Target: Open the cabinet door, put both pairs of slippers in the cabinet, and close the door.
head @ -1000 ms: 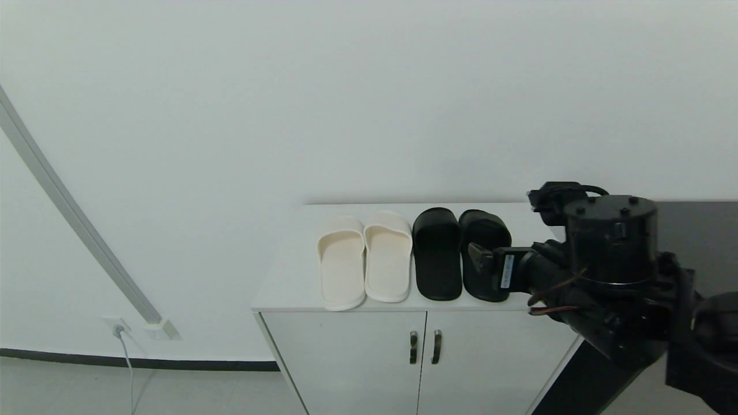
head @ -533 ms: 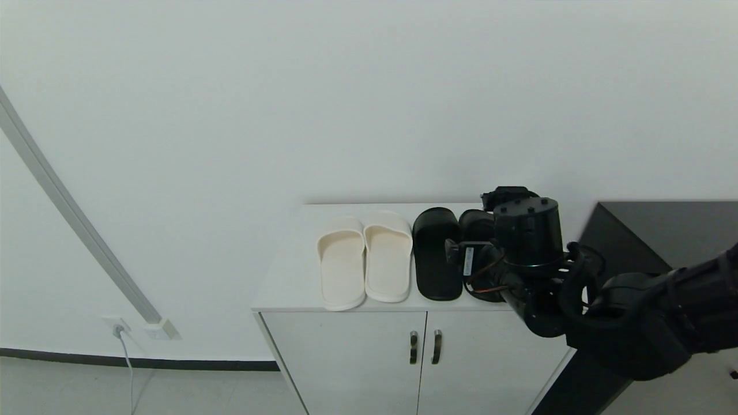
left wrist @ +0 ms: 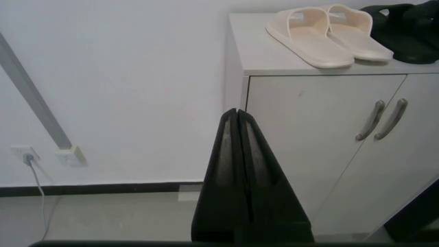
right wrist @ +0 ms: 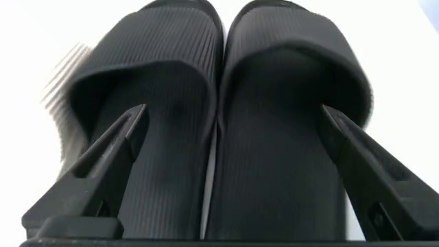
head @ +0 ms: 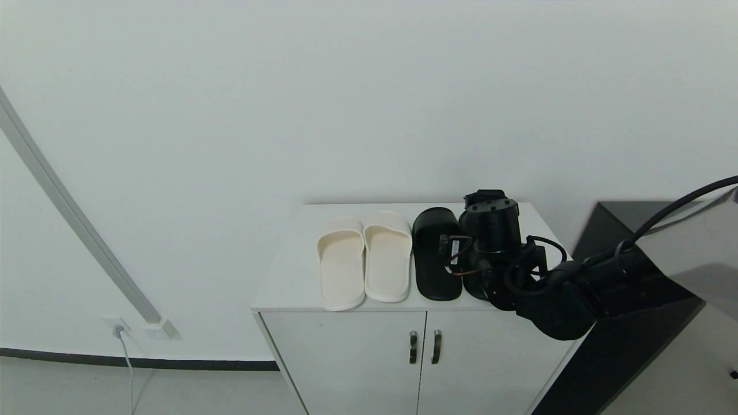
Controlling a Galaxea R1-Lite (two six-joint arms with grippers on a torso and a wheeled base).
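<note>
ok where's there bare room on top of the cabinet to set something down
Bare: the cabinet top left of the white slippers, plus a thin strip behind them by the wall. The right end is partly hidden by the arm. Crowded: the middle, with the open right gripper at the black slippers.

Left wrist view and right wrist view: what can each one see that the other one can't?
Left wrist view's extras: the white slippers on top of the cabinet, its two shut doors with their handles, a wall socket low on the wall, and the left gripper, shut.
Right wrist view's extras: the right gripper, open, with one finger to each side of the black slippers, seen close up.
Both share: the black slippers, which lie far off beside the white pair in the left wrist view.
</note>
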